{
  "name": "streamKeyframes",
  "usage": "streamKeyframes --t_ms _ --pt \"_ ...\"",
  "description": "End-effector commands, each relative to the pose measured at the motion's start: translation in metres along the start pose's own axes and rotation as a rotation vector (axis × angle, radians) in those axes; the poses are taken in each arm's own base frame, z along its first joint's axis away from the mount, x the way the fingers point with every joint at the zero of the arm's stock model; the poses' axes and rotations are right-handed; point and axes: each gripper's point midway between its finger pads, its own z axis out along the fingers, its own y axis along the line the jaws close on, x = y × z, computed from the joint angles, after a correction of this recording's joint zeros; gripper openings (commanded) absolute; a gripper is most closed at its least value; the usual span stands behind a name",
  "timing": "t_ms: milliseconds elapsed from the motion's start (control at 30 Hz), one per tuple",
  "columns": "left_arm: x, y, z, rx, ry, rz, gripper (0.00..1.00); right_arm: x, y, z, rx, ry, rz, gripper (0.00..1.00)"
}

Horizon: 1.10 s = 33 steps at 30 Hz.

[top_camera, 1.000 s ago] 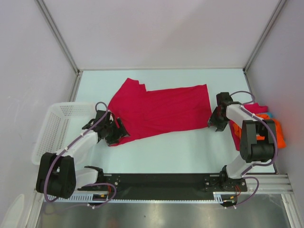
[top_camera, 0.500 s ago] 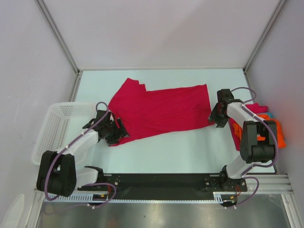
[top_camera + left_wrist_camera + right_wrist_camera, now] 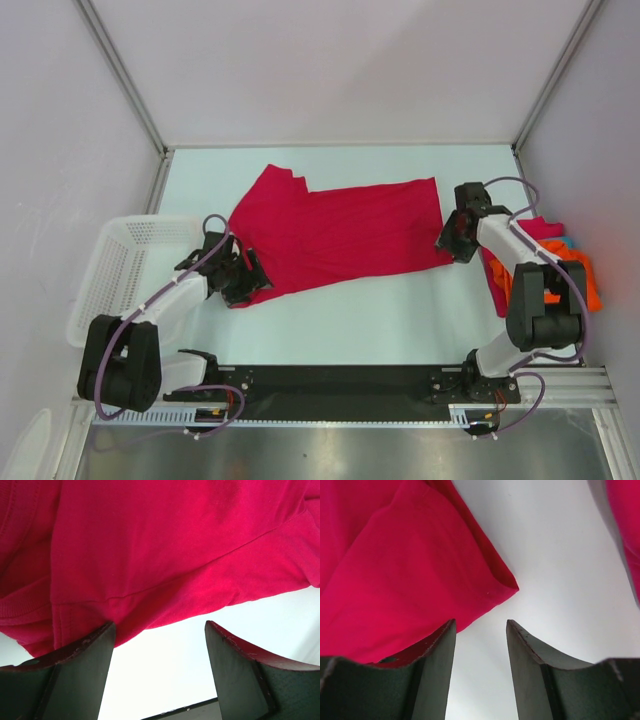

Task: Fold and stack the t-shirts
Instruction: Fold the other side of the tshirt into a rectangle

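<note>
a white plastic lattice basket [image 3: 105, 275] sits at the left edge of the pale table [image 3: 350, 320], the left gripper [image 3: 248, 276] has its fingers apart at the lower-left hem of the crimson red cloth t-shirt [image 3: 340, 235] spread flat mid-table, and the right gripper [image 3: 448, 243], fingers also apart, meets its right corner beside a heap of orange, pink and teal shirts [image 3: 588, 285].

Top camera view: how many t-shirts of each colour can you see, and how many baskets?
crimson red t-shirt: 1
magenta-pink t-shirt: 1
orange t-shirt: 1
teal t-shirt: 1 (only a sliver shows)
white basket: 1
Total: 5 things, 4 of them t-shirts, as far as the pile behind the right arm shows.
</note>
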Motion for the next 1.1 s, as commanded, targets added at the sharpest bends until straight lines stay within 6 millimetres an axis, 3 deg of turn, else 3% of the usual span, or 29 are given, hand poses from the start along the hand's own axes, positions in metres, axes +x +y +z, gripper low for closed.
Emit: streamKeyframes --t_ms 0,133,467,533,567,600,833,1067 --pt "-0.014 -0.012 -0.006 0.030 -0.044 0.039 0.78 -0.006 0.007 0.018 0.005 0.011 0.010 0.50" --pt "-0.015 -0.012 -0.008 0.026 -0.051 0.043 0.78 -0.007 0.012 0.033 0.007 0.014 0.005 0.50" --pt "-0.020 -0.015 -0.013 0.031 -0.061 0.053 0.78 -0.007 -0.001 0.067 0.068 0.048 -0.015 0.50" --pt "-0.020 -0.016 -0.013 0.031 -0.061 0.054 0.78 -0.004 0.001 0.069 0.055 0.057 -0.021 0.39" --pt "-0.021 -0.016 -0.014 0.032 -0.064 0.054 0.78 -0.004 0.002 0.068 0.046 0.059 -0.024 0.29" --pt "-0.021 -0.016 -0.014 0.034 -0.061 0.055 0.78 -0.002 0.003 0.068 0.035 0.061 -0.026 0.00" --pt "-0.021 -0.016 -0.015 0.040 -0.061 0.057 0.78 0.010 0.000 0.044 0.019 0.028 -0.042 0.00" --pt "-0.016 -0.015 -0.020 0.043 -0.057 0.049 0.78 0.057 -0.020 0.020 0.067 0.087 -0.033 0.00"
